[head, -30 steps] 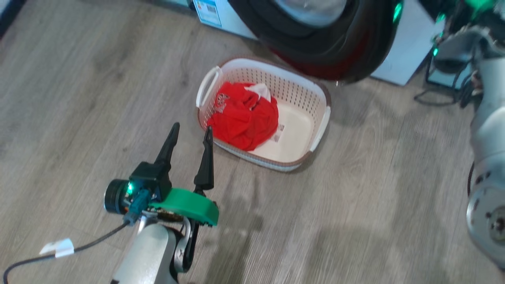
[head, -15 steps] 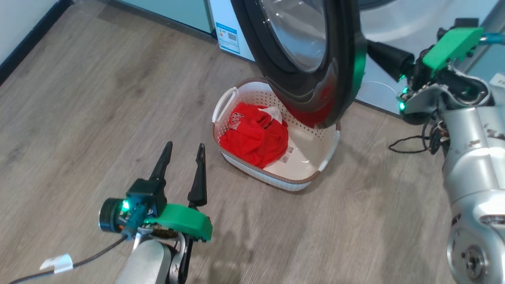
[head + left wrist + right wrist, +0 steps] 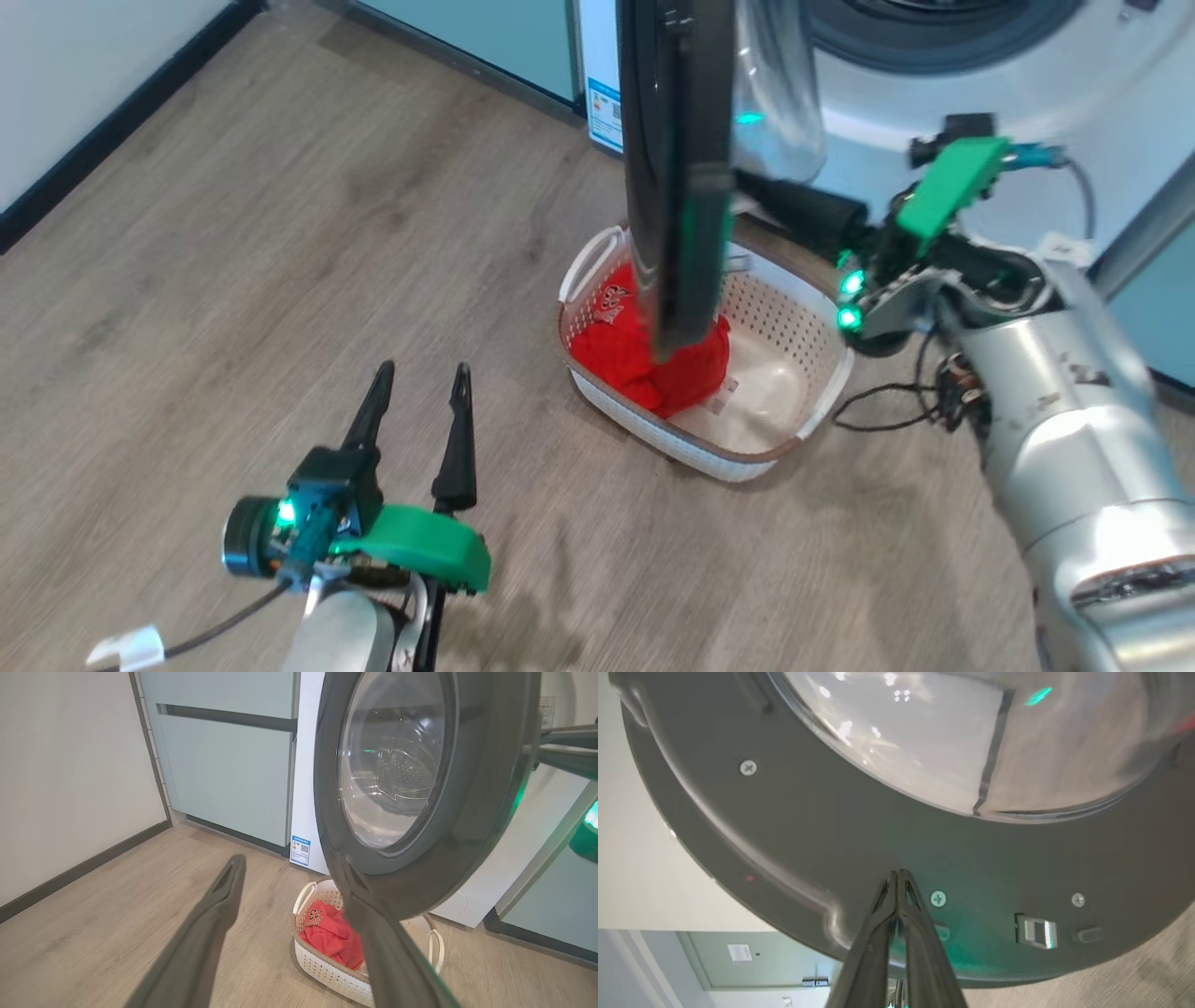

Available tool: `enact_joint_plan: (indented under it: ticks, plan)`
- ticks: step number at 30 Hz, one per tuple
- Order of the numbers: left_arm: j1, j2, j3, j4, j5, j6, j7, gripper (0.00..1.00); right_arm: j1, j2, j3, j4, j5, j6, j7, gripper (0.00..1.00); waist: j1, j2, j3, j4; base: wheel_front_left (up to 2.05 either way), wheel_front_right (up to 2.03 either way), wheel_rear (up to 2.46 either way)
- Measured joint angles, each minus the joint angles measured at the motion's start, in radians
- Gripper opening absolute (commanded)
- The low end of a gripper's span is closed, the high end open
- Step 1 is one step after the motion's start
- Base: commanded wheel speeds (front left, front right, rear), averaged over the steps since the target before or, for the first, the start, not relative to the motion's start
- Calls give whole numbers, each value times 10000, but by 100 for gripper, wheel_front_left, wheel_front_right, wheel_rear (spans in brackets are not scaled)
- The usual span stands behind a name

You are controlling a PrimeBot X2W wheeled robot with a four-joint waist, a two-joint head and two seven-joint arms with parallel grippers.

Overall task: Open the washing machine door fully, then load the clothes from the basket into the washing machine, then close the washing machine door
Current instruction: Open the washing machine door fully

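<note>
The washing machine door (image 3: 674, 168) stands edge-on above the basket (image 3: 810, 317), its black rim and glass bowl (image 3: 392, 765) facing my left wrist view. My right gripper (image 3: 752, 187) is shut with nothing in it, its tips (image 3: 899, 873) pressed against the door's inner rim (image 3: 808, 835) below the glass. Red clothes (image 3: 644, 359) lie in the basket's left half, partly hidden by the door. My left gripper (image 3: 420, 373) hangs open over the floor, to the left of the basket and apart from it. The white washing machine (image 3: 934, 121) fills the upper right.
Pale teal cabinets (image 3: 224, 765) stand left of the machine, another teal panel (image 3: 551, 905) on its right. A wall with black skirting (image 3: 112, 121) runs along the left. A dark cable (image 3: 878, 415) hangs in a loop from my right arm over the wood floor beside the basket.
The head camera has turned. The door has swung further out, from angled to edge-on, with my shut right gripper following against its inner side. The left arm has moved and turned a little.
</note>
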Motion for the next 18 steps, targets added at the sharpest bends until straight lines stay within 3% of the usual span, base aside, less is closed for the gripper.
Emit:
enact_joint_plan:
  ticks: [3,10,18]
  plan:
    - [275,10,88,-142,63,65,0,100,84,56,1200,-198,945,0,-240,0,0,0,-72,121,0,0,0]
    - [312,12,353,-376,86,188,0,100,78,65,2832,-387,2230,0,-853,0,0,0,-29,178,0,0,0]
    - [346,12,583,-387,182,265,0,100,65,69,3273,-422,2493,0,-1507,0,0,0,-257,74,0,0,0]
